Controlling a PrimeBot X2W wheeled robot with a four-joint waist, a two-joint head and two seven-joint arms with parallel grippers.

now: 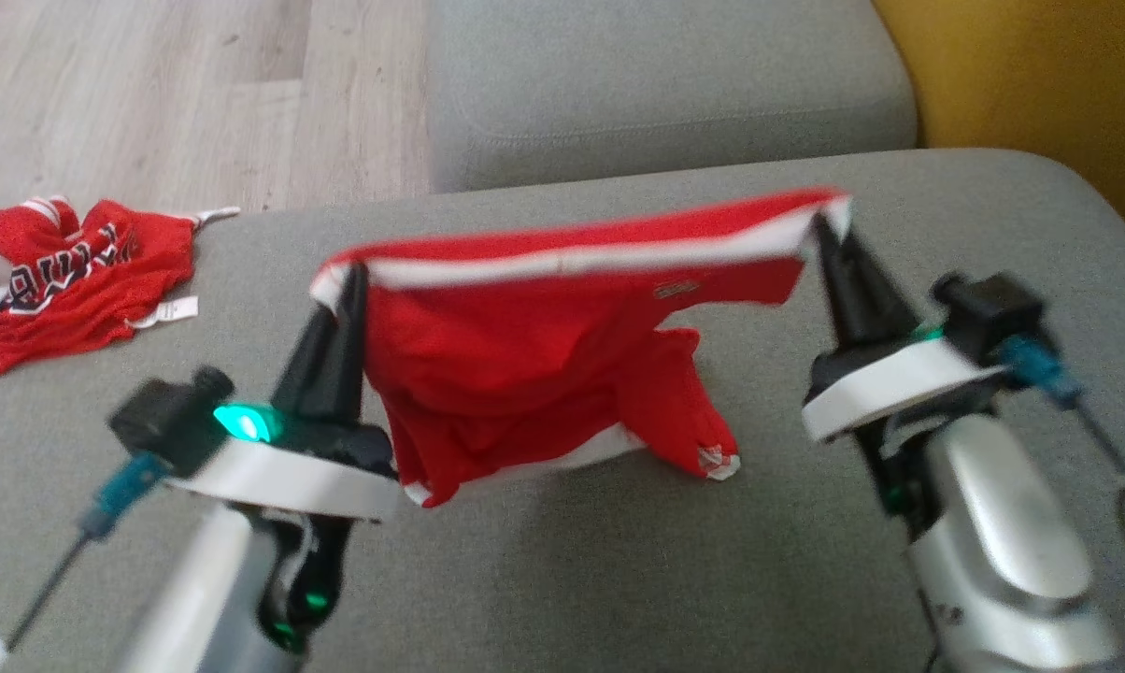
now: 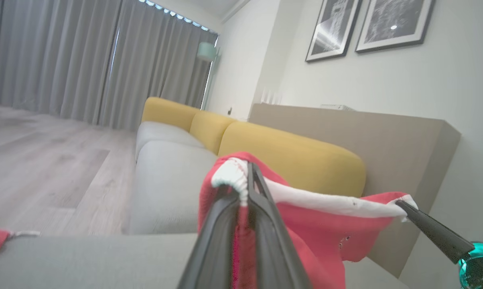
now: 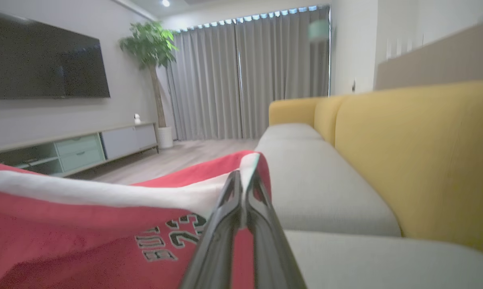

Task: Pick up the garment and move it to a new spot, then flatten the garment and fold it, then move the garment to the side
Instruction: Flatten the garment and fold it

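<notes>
Motion-blurred: red fabric garment with white band point(image 1: 544, 346), above grey sofa cushion point(image 1: 619, 561). Cropped: crumpled red mesh jersey point(image 1: 67, 280), at cushion's left end.

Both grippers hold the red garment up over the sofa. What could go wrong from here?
1. The left gripper and right gripper pinch the garment only at the ends of its white band, at their very tips; pulling it taut could slip an end free.
2. Below the band the cloth hangs bunched, so it may land creased on the cushion.
3. A second jersey lies at the cushion's left; moving that way could tangle them.
</notes>
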